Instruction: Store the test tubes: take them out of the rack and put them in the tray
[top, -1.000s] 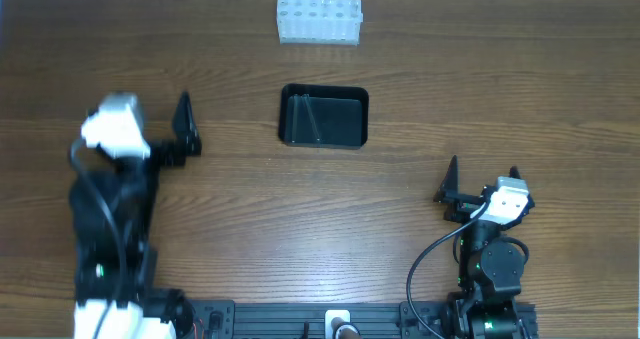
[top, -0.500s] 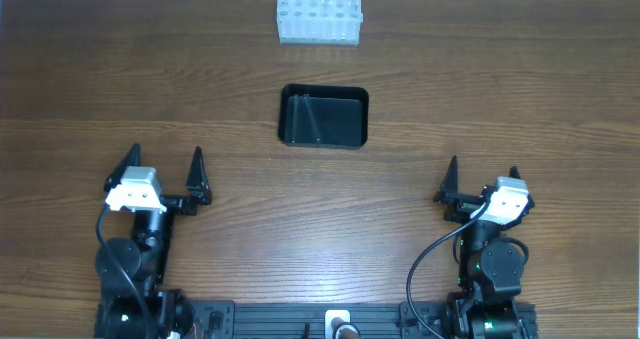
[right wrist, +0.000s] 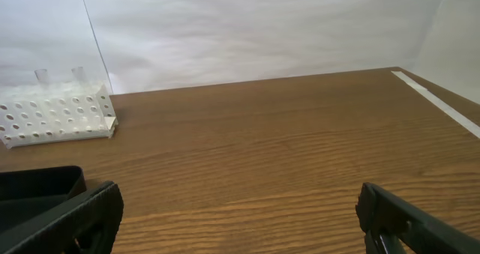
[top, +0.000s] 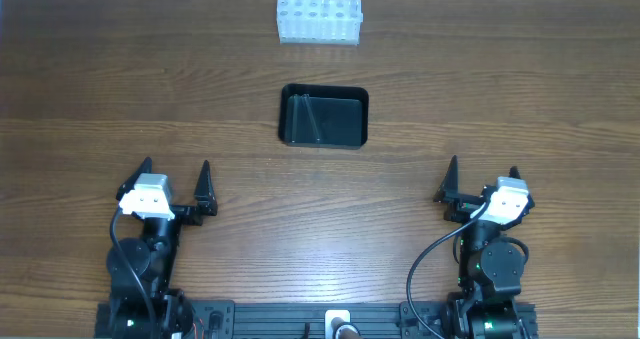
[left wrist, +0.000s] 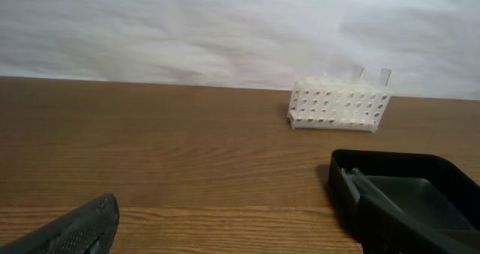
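Retreat is the news from overhead: a second ago the left arm was stretched up the left side of the bench (top: pixel 500 79), lifted. Now it is folded back at its base, and the left tool (top: pixel 175 169) sits just ahead of that base over bare wood, its fingers wide apart with nothing between them. The right tool (top: pixel 483 169) has not stirred — same spot near its own base, fingers equally spread, empty. The rack (top: pixel 319 21) stands at the far edge and the tray (top: pixel 283 119) sits between it and the arms, neither shifted. At least one clear tube (top: pixel 312 117) lies inside the tray. I read the pull-back as a reset between fetches, not a finish.

Left wrist view: the rack (left wrist: pixel 339 104) is well apart from the tool, and two test tubes (left wrist: pixel 385 76) stand upright at one end of it — so the task is not done. The tray (left wrist: pixel 390 158) is nearer, resting on the bench. The fingers frame open wood.

Right wrist view: the same two test tubes (right wrist: pixel 77 73) rise from the rack (right wrist: pixel 56 115) and a corner of the tray (right wrist: pixel 41 177) shows nearer the tool. This arm's fingers (right wrist: pixel 75 224) stand far apart over bare bench, gripping nothing. Either arm would have to go the full reach to the rack for the next tube.
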